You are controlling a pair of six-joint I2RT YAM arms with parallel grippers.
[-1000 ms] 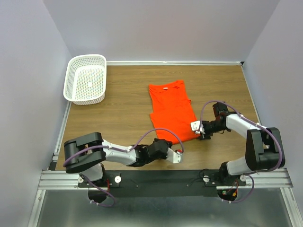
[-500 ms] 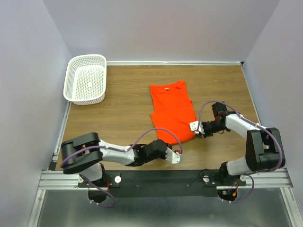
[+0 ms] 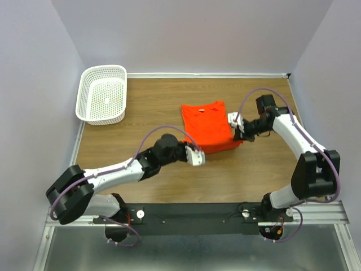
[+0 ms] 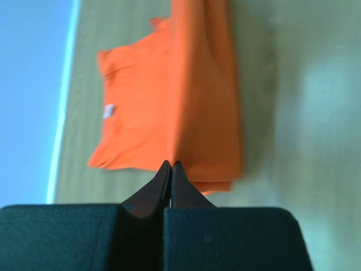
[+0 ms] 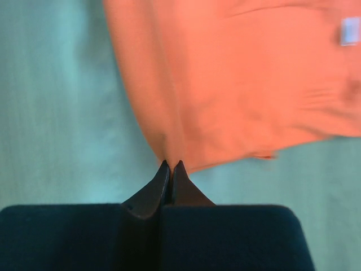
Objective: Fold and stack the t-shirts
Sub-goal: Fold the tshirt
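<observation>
My left hand (image 3: 197,157) was pinched tight on the near edge of the orange-red t-shirt (image 3: 207,127), a thin ridge of cloth running up from between the fingertips in the left wrist view. My right hand (image 3: 236,122) was clamped the same way on the shirt's right edge, where the cloth drew to a point at the closed tips in the right wrist view. The t-shirt lay just right of the middle of the overhead view, bunched into a short, wide shape on the wooden tabletop (image 3: 152,113), its collar toward the top of the frame. A small white label (image 4: 109,112) showed on the cloth. The white basket (image 3: 103,94) sat at the upper left of the frame, well apart from the shirt.
</observation>
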